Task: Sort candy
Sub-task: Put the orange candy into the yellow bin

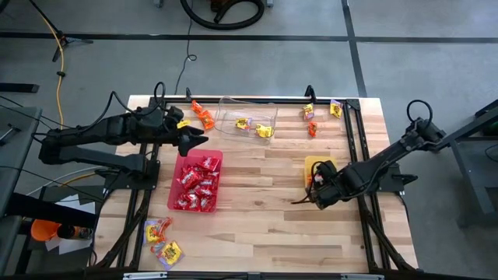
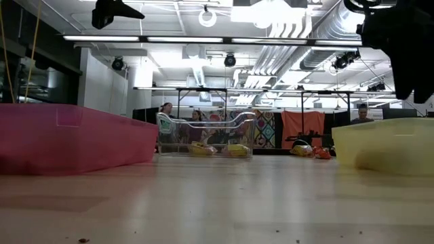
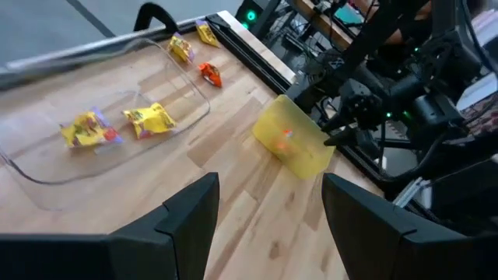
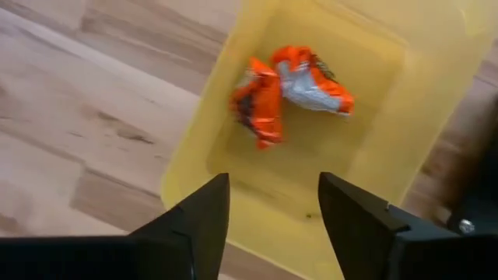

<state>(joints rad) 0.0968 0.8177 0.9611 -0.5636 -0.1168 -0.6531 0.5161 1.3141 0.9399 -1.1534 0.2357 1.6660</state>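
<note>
The right pincer (image 4: pixel 272 214) hovers open over the yellow tray (image 4: pixel 233 132), where two orange candies (image 4: pixel 284 89) lie. The left pincer (image 3: pixel 268 214) gapes wide above the desk (image 1: pixel 264 218).

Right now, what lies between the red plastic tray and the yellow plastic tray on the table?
In the high view, only bare wooden table lies between the red plastic tray and the yellow plastic tray.
</note>
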